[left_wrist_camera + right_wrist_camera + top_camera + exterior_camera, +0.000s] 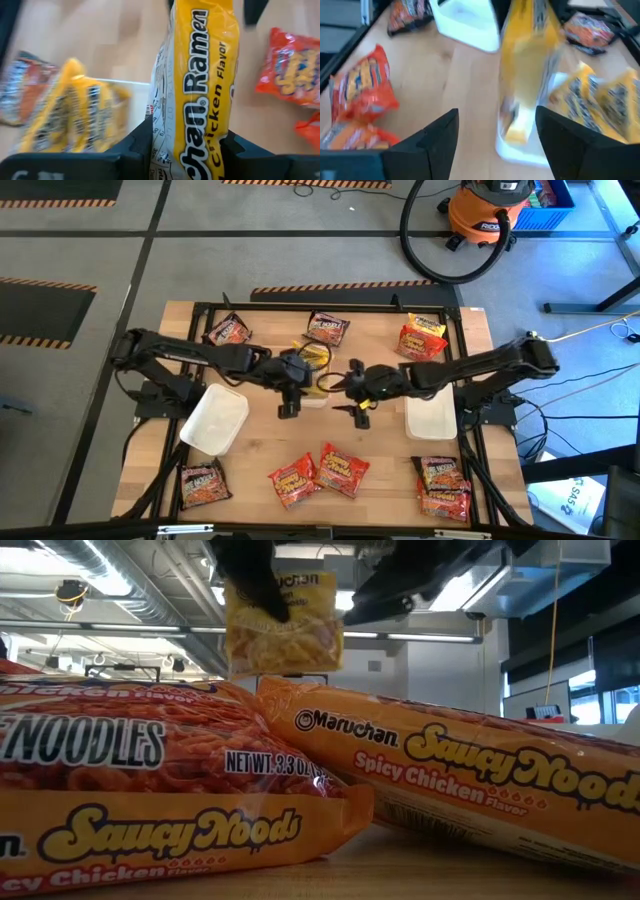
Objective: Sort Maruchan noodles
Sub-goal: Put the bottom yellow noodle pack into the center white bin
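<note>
The low view is mostly blocked by two orange packets (pixel 180 800) lying close to the lens, and the middle white tray (pixel 312 398) is largely covered by the arms in the high view. The left gripper (pixel 187 150), reaching in steeply downward over the worktop (pixel 260 440) centre, has its fingers (pixel 132 147) pinching an upright yellow packet (pixel 200 85) held above that tray; the right gripper (pixel 495 135) faces it just beside, fingers (pixel 437 140) spread and gripping nothing. Three white trays are countable, and around them lie dark, yellow and orange noodle packets, some overlapping, so no exact packet count is possible.
</note>
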Robot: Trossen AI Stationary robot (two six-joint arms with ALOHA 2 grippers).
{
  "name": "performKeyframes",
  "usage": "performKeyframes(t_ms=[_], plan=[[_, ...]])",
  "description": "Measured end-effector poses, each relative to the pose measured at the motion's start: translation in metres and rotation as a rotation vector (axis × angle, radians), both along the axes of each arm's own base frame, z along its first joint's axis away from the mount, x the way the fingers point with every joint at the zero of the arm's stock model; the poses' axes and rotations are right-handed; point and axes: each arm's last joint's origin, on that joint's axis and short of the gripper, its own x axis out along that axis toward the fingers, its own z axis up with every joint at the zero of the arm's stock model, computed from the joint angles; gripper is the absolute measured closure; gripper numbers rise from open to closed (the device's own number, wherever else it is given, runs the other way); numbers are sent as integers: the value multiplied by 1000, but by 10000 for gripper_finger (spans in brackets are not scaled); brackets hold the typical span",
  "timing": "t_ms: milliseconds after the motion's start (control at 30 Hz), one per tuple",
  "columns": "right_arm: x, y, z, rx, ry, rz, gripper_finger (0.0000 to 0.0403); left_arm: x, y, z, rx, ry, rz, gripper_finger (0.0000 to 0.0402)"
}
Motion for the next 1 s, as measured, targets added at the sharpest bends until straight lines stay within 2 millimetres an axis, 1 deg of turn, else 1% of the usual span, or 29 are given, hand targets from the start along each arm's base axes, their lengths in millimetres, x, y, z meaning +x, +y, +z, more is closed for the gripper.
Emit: performKeyframes(t_ms=[100, 233, 367, 433, 567, 633, 700, 767, 833, 900, 967, 1000], plan=[[-11, -2, 9, -22, 9, 2, 159, -6, 7, 5, 49, 11, -8, 287], [-31, -5, 29, -55, -12, -9, 159, -6, 20, 5, 75, 20, -6, 286], [-49, -9, 41, -92, -3, -50, 159, -1, 34, -2, 45, 31, -18, 286], [-54, -10, 44, -109, 0, -78, 159, 3, 40, -6, 42, 37, -14, 285], [-57, -12, 40, -126, 24, -107, 159, 6, 51, -12, 43, 45, 7, 285], [-58, -12, 33, -133, 42, -112, 159, 11, 56, -16, 32, 29, 3, 284], [-58, -13, 24, -138, 47, -126, 159, 10, 59, -20, 14, 60, 2, 284], [-59, -13, 16, -138, 60, -145, 159, 16, 62, -22, 4, 32, -11, 284], [-60, -13, 10, -129, 58, -156, 159, 14, 64, -27, -6, 71, -10, 284], [-61, -14, 4, -120, 64, -164, 159, 21, 65, -31, -4, 52, -13, 284], [-61, -14, 1, -115, 56, -166, 159, 19, 67, -36, -12, 98, -10, 284], [-61, -14, 0, -113, 54, -168, 159, 21, 67, -38, -12, 95, -11, 284]])
